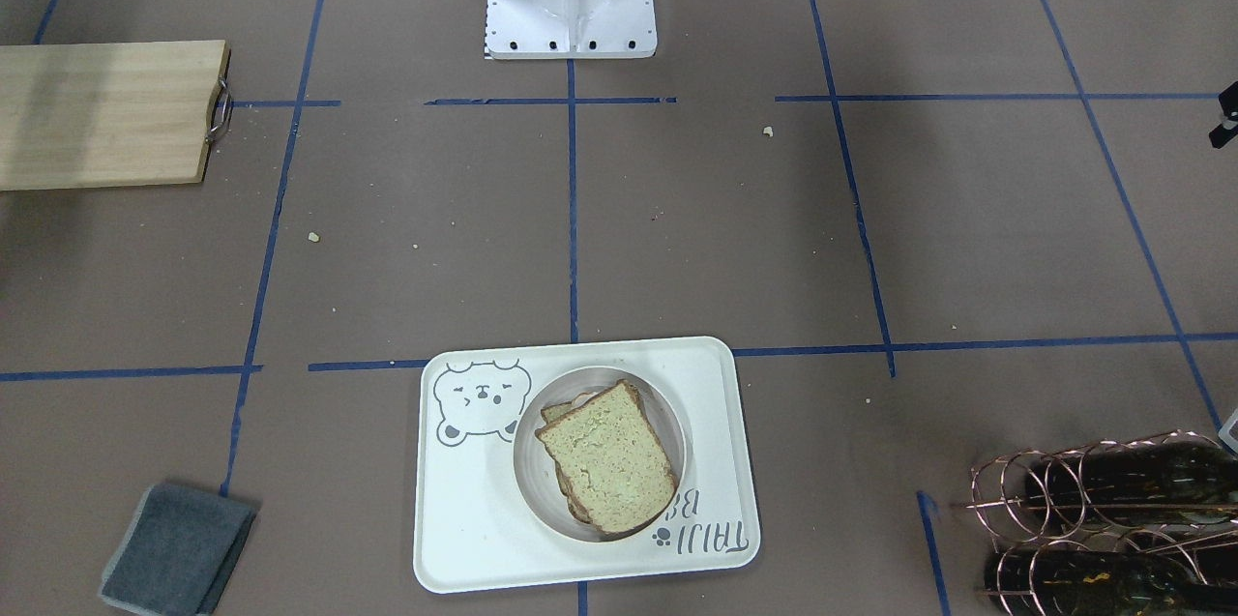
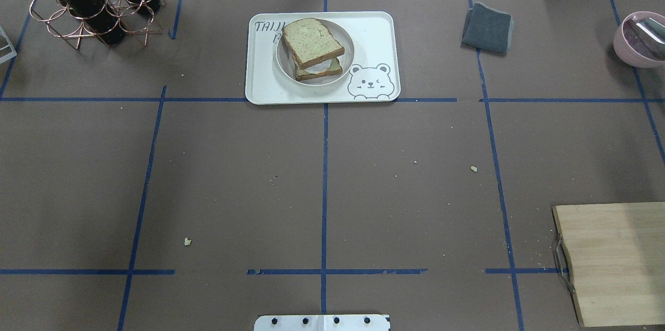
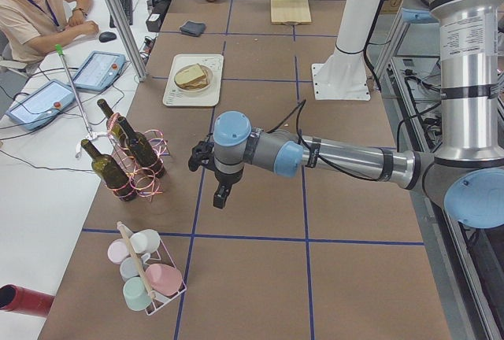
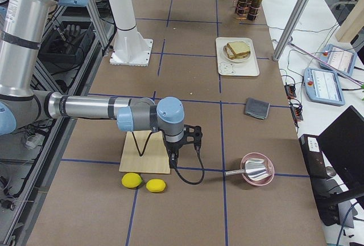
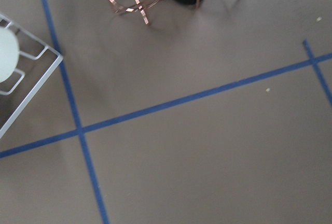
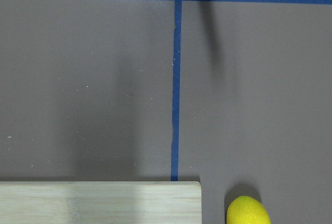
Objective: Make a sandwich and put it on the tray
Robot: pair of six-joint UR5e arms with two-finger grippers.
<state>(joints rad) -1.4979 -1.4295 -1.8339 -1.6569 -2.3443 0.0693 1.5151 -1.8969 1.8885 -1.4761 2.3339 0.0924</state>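
The sandwich point(image 1: 607, 456), two speckled bread slices with an egg between them, lies in the round off-white bowl point(image 1: 527, 471). The bowl stands on the cream tray point(image 1: 474, 519) with the bear drawing, at the table's far middle in the overhead view point(image 2: 374, 35). My left gripper point(image 3: 223, 197) hangs over bare table near the wine rack, far from the tray. My right gripper point(image 4: 172, 156) hangs by the cutting board's edge. Both show only in the side views, and both are open.
A wooden cutting board point(image 2: 618, 263) lies on my right, with two lemons point(image 4: 142, 182) beside it. A grey cloth point(image 2: 487, 28) and a pink bowl point(image 2: 639, 40) lie at the far right. A copper rack with wine bottles point(image 2: 83, 3) and a cup rack point(image 3: 146, 273) stand on my left.
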